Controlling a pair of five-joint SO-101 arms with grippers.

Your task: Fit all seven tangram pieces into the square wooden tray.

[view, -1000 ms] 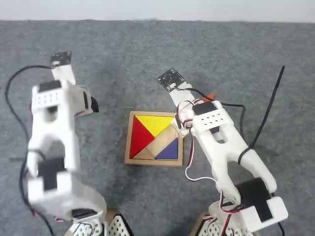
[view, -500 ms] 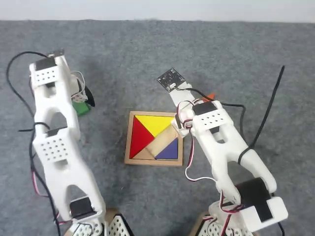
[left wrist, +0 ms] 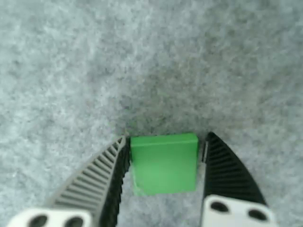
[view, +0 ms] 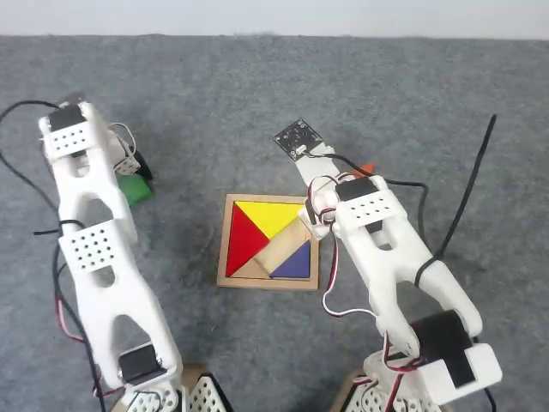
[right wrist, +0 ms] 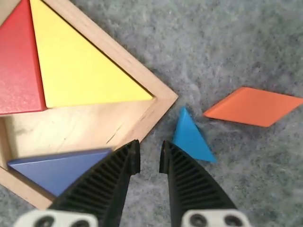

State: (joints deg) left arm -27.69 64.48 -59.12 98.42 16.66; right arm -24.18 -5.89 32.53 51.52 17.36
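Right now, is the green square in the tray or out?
Out. The green square lies on the mat between the left gripper's fingers, away from the tray.

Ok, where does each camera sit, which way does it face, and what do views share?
High view: fixed overhead, looking down on the wooden tray, left arm and right arm.
Left wrist view: on the left arm, looking down past the left gripper at the green square.
Right wrist view: on the right arm, looking down past the right gripper at the tray's corner, light blue triangle and orange parallelogram.
Shared: green square, high and left wrist; tray and yellow triangle, high and right wrist.
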